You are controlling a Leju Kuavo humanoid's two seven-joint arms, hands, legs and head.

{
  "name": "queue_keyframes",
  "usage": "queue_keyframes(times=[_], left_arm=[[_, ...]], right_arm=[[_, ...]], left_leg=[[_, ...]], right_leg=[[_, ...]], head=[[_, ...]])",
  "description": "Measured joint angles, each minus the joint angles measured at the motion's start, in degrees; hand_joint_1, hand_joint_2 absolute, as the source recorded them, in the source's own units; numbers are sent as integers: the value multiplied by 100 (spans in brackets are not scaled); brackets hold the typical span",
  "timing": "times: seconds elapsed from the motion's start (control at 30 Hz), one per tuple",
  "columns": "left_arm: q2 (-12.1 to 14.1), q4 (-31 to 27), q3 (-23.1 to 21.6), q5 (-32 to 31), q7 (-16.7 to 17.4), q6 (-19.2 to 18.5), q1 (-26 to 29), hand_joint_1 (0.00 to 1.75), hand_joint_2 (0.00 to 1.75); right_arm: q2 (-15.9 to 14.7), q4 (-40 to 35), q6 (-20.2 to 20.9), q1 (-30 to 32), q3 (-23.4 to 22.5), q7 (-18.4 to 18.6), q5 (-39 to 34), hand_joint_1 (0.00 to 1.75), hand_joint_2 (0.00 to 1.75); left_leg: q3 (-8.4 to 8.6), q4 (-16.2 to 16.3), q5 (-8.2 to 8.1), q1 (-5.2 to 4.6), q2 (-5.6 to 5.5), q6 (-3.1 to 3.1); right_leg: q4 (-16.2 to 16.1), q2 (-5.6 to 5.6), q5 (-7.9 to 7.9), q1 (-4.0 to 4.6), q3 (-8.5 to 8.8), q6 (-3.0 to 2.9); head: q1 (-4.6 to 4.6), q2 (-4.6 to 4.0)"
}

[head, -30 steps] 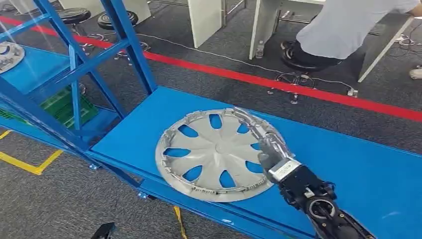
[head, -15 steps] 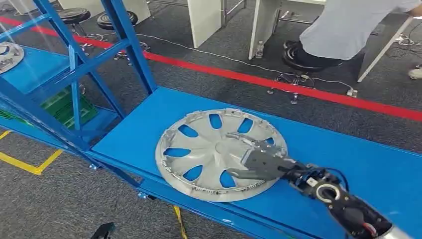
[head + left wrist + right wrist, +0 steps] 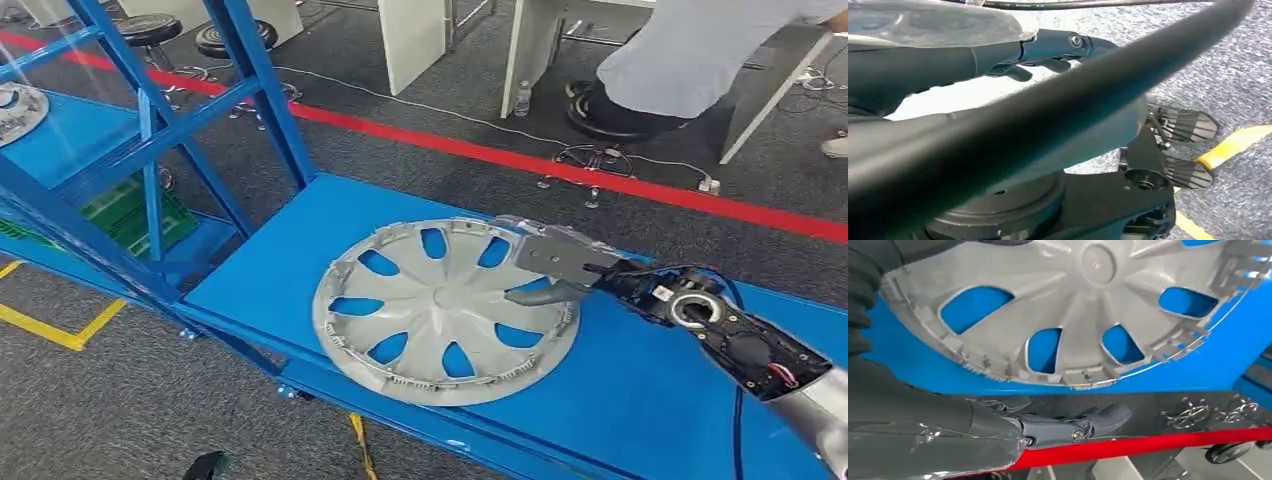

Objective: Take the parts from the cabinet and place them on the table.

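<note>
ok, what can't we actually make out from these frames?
- Right hand: head view leaves it unclear whether it touches the hubcap rim.
- Left hand: left wrist view is blurred and crossed by the hand's own dark finger, so its state is unclear.
- Second hubcap on the cabinet: cut off by the head view's edge.

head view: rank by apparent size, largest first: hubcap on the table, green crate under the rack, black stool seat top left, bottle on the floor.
1. hubcap, by far the largest
2. green crate, partly hidden by the rack
3. black stool seat
4. bottle, smallest

Stool and bottle are farther away, so this holds only for how they look.
</note>
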Motion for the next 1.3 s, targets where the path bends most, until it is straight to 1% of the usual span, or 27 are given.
queue_keyframes(times=[0.13,0.23,0.43,0.53,0.73,0.83,0.97,1.07,1.3], left_arm=[[0,0,0,53,-87,-26,49,0,0],[2,0,0,59,-101,-39,74,0,0],[0,0,0,59,-107,-42,74,0,0],[0,-2,0,44,-105,-48,75,0,0],[0,-2,0,42,-96,-50,71,0,0],[0,0,0,24,-96,-59,56,0,0],[-7,0,0,2,-74,-61,36,0,0],[-7,0,-2,0,-57,-55,38,0,0],[-7,0,0,-17,-55,-55,38,0,0]], right_arm=[[2,367,-48,-328,291,-179,-258,0,175],[6,496,-109,-418,396,-247,-335,0,175],[11,693,-177,-499,593,-293,-368,0,175],[48,828,-256,-562,667,-448,-216,0,175],[208,1203,-299,-781,789,-649,13,0,175],[326,1544,-308,-869,813,-829,135,0,175],[402,1917,-359,-903,813,-1010,179,0,175],[431,2105,-369,-903,813,-1076,238,0,175],[503,2363,-365,-896,809,-1091,319,0,175]], left_leg=[[-2,0,3,0,-2,4],[-4,0,3,0,-5,4],[-5,1,3,0,-5,4],[-7,1,3,0,-5,4],[-6,1,3,0,-5,4],[-5,1,4,0,-4,3],[-5,2,4,0,-5,3],[-6,1,4,0,-6,3],[-6,2,4,0,-5,3]], right_leg=[[0,-8,0,0,0,0],[0,-11,0,0,0,0],[0,-11,0,-1,0,0],[0,-10,0,-1,-1,0],[0,-11,1,0,-1,0],[0,-11,1,0,-1,0],[0,-12,1,0,-1,0],[0,-11,1,-1,-1,0],[-2,-10,1,-1,-2,0]], head=[[-2,0],[4,0],[9,0],[11,0],[9,0],[2,0],[4,0],[7,0],[9,0]])
